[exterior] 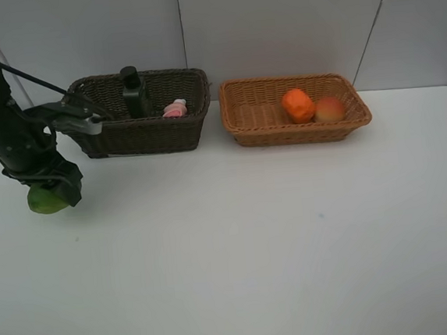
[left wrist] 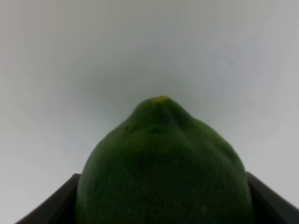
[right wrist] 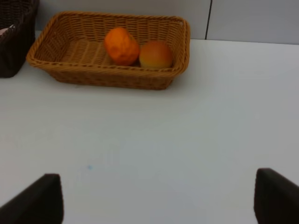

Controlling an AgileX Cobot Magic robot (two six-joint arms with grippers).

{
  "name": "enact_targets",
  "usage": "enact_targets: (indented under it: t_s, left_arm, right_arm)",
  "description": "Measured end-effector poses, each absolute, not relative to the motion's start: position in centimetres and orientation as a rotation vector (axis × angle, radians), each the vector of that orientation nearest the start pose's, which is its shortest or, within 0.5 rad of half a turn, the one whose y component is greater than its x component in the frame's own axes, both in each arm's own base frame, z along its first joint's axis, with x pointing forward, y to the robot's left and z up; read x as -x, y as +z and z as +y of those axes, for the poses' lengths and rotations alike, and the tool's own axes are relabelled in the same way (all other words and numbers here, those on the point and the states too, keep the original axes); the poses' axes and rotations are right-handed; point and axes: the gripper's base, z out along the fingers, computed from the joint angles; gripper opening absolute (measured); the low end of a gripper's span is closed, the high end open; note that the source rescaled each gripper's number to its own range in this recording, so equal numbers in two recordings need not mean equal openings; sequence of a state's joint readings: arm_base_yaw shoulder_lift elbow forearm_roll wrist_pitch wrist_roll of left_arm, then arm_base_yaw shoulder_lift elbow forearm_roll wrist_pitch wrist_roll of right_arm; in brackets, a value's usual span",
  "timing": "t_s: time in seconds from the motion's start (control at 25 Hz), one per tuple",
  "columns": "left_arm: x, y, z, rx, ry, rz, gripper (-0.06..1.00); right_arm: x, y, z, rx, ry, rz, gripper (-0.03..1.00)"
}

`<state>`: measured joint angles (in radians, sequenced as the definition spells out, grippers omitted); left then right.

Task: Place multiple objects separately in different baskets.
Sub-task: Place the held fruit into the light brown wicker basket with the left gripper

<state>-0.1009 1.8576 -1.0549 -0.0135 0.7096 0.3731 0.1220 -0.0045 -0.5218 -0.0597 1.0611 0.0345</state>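
The green round fruit (exterior: 46, 200) sits pinched between the two fingers of my left gripper (exterior: 53, 190), well to the left of the dark brown basket (exterior: 144, 131) and in front of its near left corner. In my left wrist view the fruit (left wrist: 161, 168) fills the space between the dark fingers, its small yellowish tip pointing away from the camera, so I judge the grip to be firm across its widest part. Whether it rests on the white table (exterior: 254, 251) or hangs just above it I cannot tell.

The light orange-tan basket (exterior: 295, 110) stands just to the right of the dark brown basket and already holds the orange (exterior: 298, 105) and the red-yellow peach (exterior: 329, 110), which touch each other near its right end. I judge the fruit belongs there with them, which means carrying it across the dark brown basket or around its front.

Inside the dark brown basket stand the dark green pump bottle (exterior: 132, 91) and the pink white-capped bottle (exterior: 175, 108). The pump top rises above the rim, so a low pass over that basket could clip it.

My right gripper (right wrist: 154, 198) hangs with its fingers spread wide and holding nothing, in front of the light orange-tan basket, and is out of the high camera's sight.
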Motion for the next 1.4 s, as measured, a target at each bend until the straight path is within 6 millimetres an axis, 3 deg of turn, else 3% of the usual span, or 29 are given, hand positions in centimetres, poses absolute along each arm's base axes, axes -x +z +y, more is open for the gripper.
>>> enact_targets:
  t_s: [0.32,0.64,0.8,1.08,1.24,1.4]
  left_arm:
    - [-32.5,18.7,-6.2,-0.765,0.002,2.818,0.78]
    - [-36.1,24.2,-12.0,-0.771,-0.044,2.611,0.78]
    - [-38.5,25.7,-16.0,-0.827,-0.096,2.551,0.78]
    - [-42.4,26.8,-23.6,-0.908,-0.193,2.424,0.78]
    - [-43.9,25.9,-27.2,-0.94,-0.253,2.377,0.78]
    - [-44.8,24.0,-29.5,-0.959,-0.288,2.359,0.78]
  right_arm:
    - [0.8,28.3,-0.6,0.085,0.028,2.015,0.66]
    - [0.8,28.3,-0.6,0.085,0.028,2.015,0.66]
    - [0.8,28.3,-0.6,0.085,0.028,2.015,0.66]
    - [0.8,28.3,-0.6,0.085,0.028,2.015,0.66]
    - [0.8,28.3,-0.6,0.085,0.028,2.015,0.66]
    - [0.8,28.3,-0.6,0.085,0.028,2.015,0.66]
